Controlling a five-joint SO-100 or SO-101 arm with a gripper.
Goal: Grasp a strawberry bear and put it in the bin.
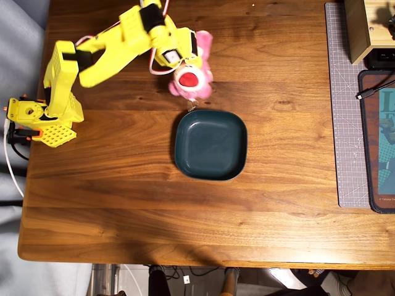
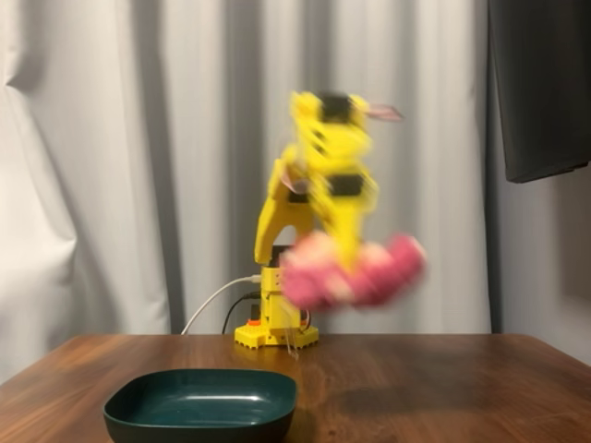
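Above the wooden table [image 1: 123,185], clear of the surface, the bear [image 1: 190,73] hangs from the yellow arm [image 1: 111,49]; the fixed view shows it well off the tabletop, heavily motion-blurred [image 2: 351,269], so fine detail is lost. Gripper [image 1: 180,58] reads as pinched on the bear's body: in the overhead view the yellow fingers sit against the pink plush with the red muzzle facing up, though the exact contact is hard to make out. Bin [image 1: 210,145] sits empty near the table's middle, its near rim just beside the bear as seen from above; a small metal tag or chain dangles from the bear toward that rim. In the fixed view the bin [image 2: 200,403] is at lower left, the bear up and to the right of it. Cutting mat [image 1: 345,105] and wooden box [image 1: 364,28] at the overhead view's right edge, well apart from the action. Judgement: grasp and lift look done; carry is under way. Left to do: bring the bear over the bin's centre, lower, let go.
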